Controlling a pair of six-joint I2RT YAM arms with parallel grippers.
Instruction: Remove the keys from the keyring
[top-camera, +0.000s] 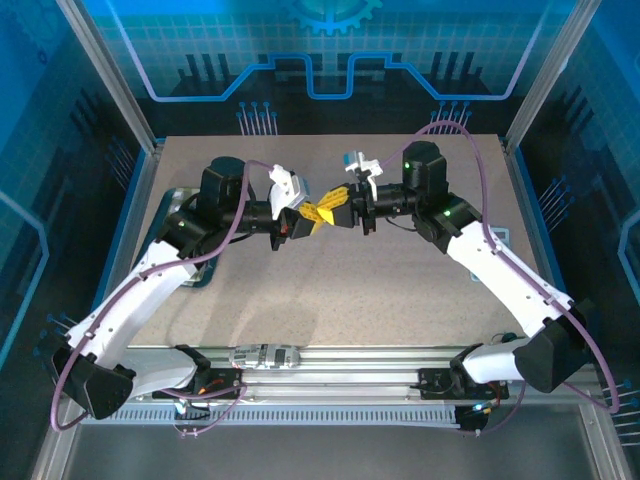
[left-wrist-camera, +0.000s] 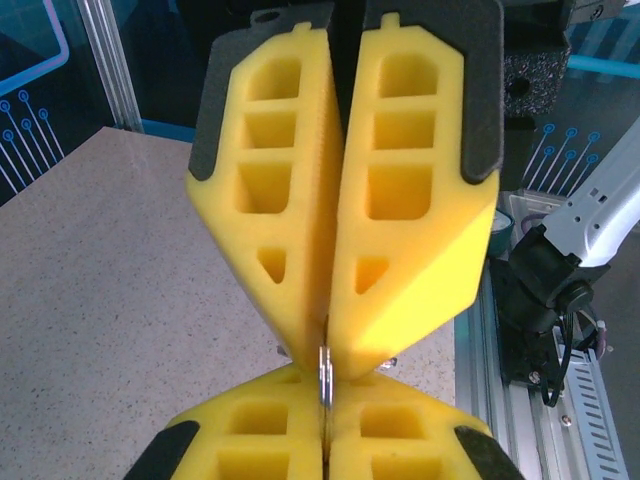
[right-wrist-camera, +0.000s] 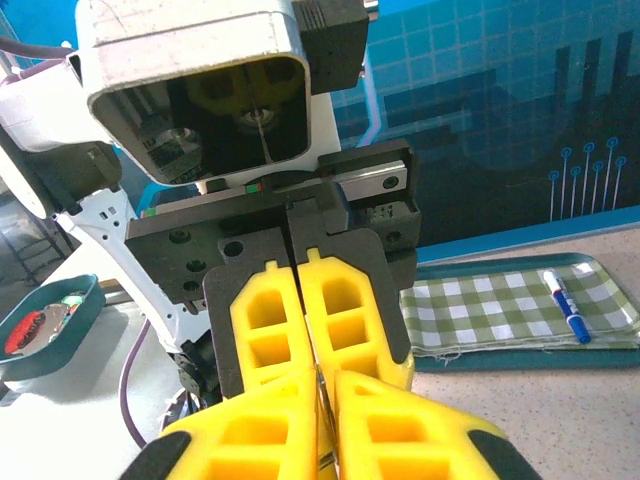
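Observation:
Both grippers meet tip to tip in the air over the middle of the table (top-camera: 330, 300). The keyring (left-wrist-camera: 323, 375) shows edge-on as a thin grey metal loop pinched between the yellow pads. My left gripper (left-wrist-camera: 323, 392) is shut on it from below in the left wrist view. My right gripper (left-wrist-camera: 326, 345) comes down from above, closing on the same loop. In the right wrist view a metal sliver of the keyring (right-wrist-camera: 321, 390) sits between my right gripper (right-wrist-camera: 320, 376) and the left gripper (right-wrist-camera: 304, 345). The keys are hidden by the fingers.
A teal tray (right-wrist-camera: 600, 262) with a green checked cloth and a blue pen (right-wrist-camera: 566, 305) lies at the table's left side under the left arm. A small teal bowl (right-wrist-camera: 85, 300) stands well away from it.

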